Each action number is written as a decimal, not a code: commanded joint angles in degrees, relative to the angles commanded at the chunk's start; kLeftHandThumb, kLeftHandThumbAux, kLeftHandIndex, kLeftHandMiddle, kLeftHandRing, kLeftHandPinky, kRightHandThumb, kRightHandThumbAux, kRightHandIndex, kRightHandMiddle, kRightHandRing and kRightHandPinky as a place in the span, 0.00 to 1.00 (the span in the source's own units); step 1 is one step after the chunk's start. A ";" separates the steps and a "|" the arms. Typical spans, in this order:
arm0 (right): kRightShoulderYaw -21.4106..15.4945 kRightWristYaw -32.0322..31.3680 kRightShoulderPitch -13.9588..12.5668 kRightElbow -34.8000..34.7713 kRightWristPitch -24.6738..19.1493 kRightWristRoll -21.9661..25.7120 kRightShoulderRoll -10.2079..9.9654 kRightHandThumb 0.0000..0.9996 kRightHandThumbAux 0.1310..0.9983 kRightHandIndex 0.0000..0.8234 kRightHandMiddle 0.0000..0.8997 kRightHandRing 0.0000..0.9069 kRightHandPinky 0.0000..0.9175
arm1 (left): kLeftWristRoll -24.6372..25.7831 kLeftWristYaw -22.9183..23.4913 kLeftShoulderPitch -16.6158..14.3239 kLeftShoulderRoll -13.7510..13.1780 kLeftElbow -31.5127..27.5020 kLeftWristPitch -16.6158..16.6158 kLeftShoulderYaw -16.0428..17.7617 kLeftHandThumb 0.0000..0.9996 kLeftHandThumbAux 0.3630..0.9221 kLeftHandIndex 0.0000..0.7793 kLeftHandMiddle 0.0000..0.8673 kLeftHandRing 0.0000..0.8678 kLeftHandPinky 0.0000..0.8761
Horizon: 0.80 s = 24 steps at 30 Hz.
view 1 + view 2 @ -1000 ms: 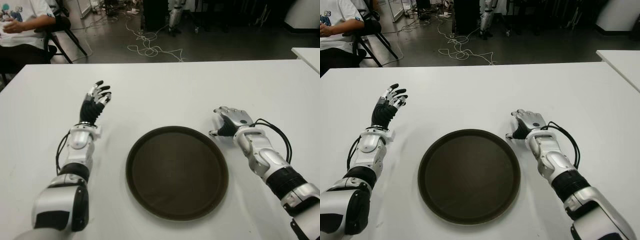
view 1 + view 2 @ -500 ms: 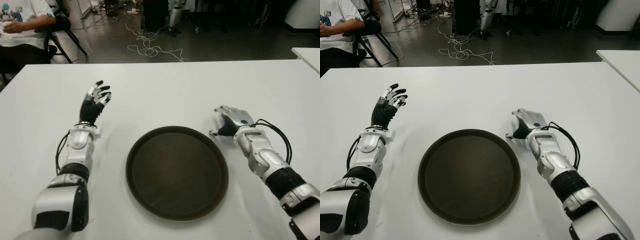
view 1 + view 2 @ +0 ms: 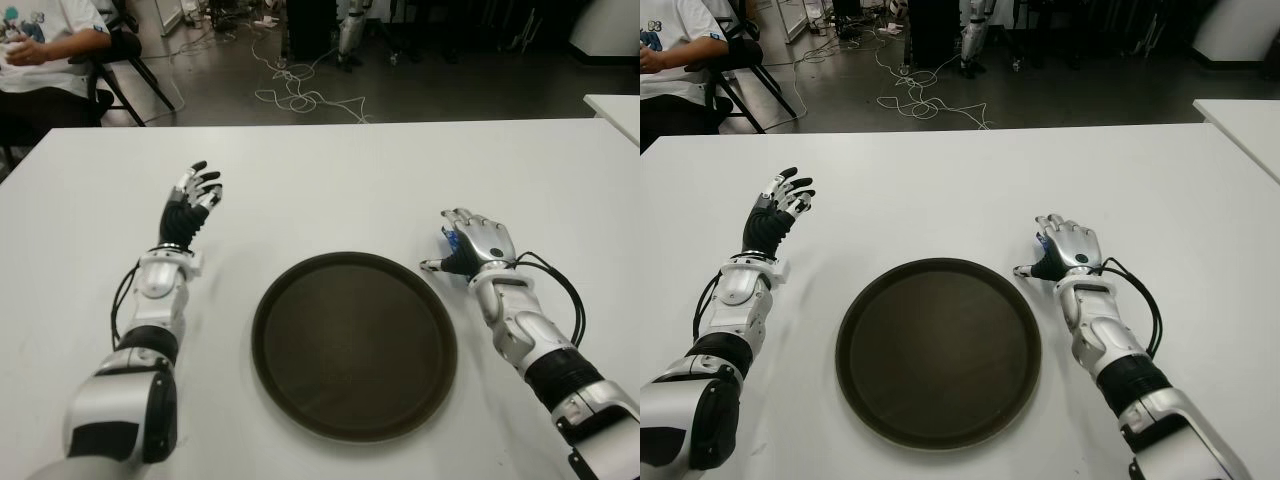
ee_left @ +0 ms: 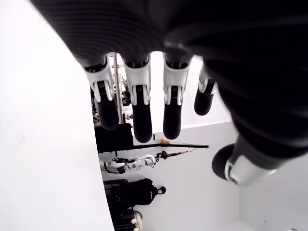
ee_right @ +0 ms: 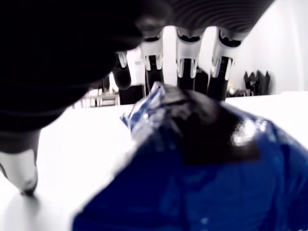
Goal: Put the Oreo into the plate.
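Note:
The Oreo (image 5: 202, 159) is a blue packet lying on the white table (image 3: 330, 190), just right of the plate's far right rim. A sliver of it (image 3: 449, 238) shows under my right hand (image 3: 466, 240). That hand arches over the packet with its fingers (image 5: 185, 62) stretched past it and the thumb tip (image 3: 427, 266) down by the plate's rim; nothing is gripped. The dark round plate (image 3: 354, 343) sits in front of me with nothing in it. My left hand (image 3: 192, 195) shows to the left of the plate, fingers spread, holding nothing.
A person sits on a chair (image 3: 45, 45) beyond the table's far left corner. Cables (image 3: 300, 95) trail over the floor behind the table. The corner of a second white table (image 3: 615, 105) shows at the right edge.
My right hand has shifted a little to the right and turned more upright over the packet, so the blue wrapper now shows beneath the palm. The left hand has not moved.

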State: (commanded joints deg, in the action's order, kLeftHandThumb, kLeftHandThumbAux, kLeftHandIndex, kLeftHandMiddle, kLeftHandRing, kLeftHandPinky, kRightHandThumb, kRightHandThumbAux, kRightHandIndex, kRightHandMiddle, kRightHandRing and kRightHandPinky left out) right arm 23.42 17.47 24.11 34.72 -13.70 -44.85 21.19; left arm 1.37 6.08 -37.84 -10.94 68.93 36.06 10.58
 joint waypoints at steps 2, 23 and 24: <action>-1.32 1.12 -0.52 -1.17 0.22 0.65 0.05 0.06 0.69 0.07 0.15 0.22 0.32 | -0.01 0.00 0.01 0.05 0.00 -0.08 -0.03 0.36 0.45 0.16 0.26 0.24 0.24; -7.23 -1.43 -7.34 -15.46 -2.99 0.80 3.37 0.00 0.66 0.01 0.10 0.12 0.16 | -0.94 -1.50 -0.02 0.08 0.07 0.41 -0.73 0.33 0.43 0.16 0.25 0.23 0.23; -7.35 -2.19 -7.92 -16.78 -3.64 0.69 3.54 0.00 0.65 0.01 0.10 0.11 0.14 | -0.95 -1.58 -0.01 0.10 0.08 0.43 -0.72 0.33 0.42 0.16 0.25 0.23 0.23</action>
State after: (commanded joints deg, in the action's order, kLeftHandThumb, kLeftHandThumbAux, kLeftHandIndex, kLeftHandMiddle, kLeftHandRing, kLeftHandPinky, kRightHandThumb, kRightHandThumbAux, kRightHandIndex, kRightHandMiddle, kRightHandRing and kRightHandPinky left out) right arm 16.07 15.28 16.19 17.94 -17.34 -44.16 24.73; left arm 0.43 4.50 -37.85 -10.84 69.02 36.50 9.86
